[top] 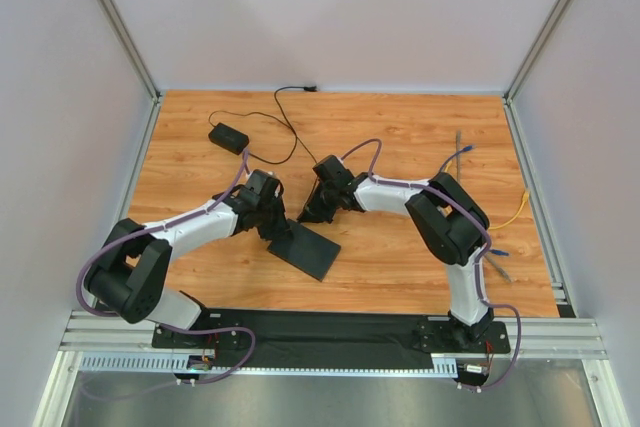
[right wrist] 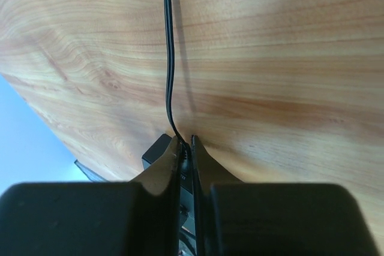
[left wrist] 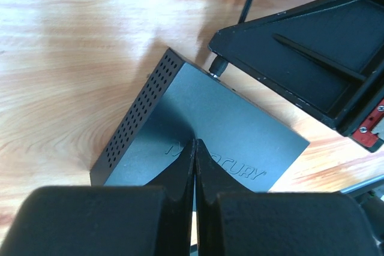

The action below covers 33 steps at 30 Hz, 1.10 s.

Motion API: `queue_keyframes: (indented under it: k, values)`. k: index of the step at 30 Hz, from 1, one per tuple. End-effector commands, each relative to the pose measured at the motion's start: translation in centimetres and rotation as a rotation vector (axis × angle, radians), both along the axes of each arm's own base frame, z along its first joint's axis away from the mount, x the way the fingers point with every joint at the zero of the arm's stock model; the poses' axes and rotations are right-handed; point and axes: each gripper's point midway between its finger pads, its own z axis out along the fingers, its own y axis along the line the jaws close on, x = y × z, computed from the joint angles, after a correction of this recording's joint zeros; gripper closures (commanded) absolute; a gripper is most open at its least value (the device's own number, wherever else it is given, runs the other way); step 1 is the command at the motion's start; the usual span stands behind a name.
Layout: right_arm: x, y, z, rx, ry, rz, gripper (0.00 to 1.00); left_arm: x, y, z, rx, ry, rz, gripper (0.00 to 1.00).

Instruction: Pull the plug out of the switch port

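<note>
The switch (top: 312, 249) is a flat black box lying in the middle of the table. In the left wrist view (left wrist: 210, 130) its top shows raised lettering and a perforated side. My left gripper (left wrist: 195, 143) is shut and empty, its tips resting on the switch's top; it also shows in the top view (top: 275, 225). The black plug (left wrist: 217, 67) sits at the switch's far edge, and its thin cable (right wrist: 168, 40) runs away over the wood. My right gripper (right wrist: 186, 143) is shut on the plug at that edge; it also shows in the top view (top: 308, 213).
A small black power-adapter brick (top: 228, 137) lies at the back left with its cable (top: 290, 107) running to the back wall. Blue (top: 452, 159) and yellow (top: 515, 213) cables lie at the right. Grey walls and metal posts enclose the table.
</note>
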Motion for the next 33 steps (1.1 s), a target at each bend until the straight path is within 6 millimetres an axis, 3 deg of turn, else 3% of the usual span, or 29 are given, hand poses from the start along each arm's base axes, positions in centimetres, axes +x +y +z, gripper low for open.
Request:
queue_keyframes:
  k: [1,9,17,25,33]
  values:
    - [3.4,-3.0,1.2,-0.101,-0.116,-0.17,1.0,-5.8,4.9,-6.2,0.233,0.221,0.001,1.0]
    - [4.9,-3.0,1.5,-0.141,-0.167,-0.166,1.0,-5.8,4.8,-6.3,0.23,0.222,-0.006,1.0]
    - [4.9,-3.1,0.2,-0.149,-0.133,-0.206,1.0,-5.9,4.8,-6.7,0.236,0.233,-0.005,1.0]
    - [6.3,-4.2,1.3,-0.189,-0.178,-0.308,1.0,-6.1,5.1,-7.0,0.248,0.242,0.005,1.0]
    - [7.2,-4.0,1.4,-0.248,-0.217,-0.262,1.0,-6.3,5.1,-7.3,0.244,0.245,0.005,1.0]
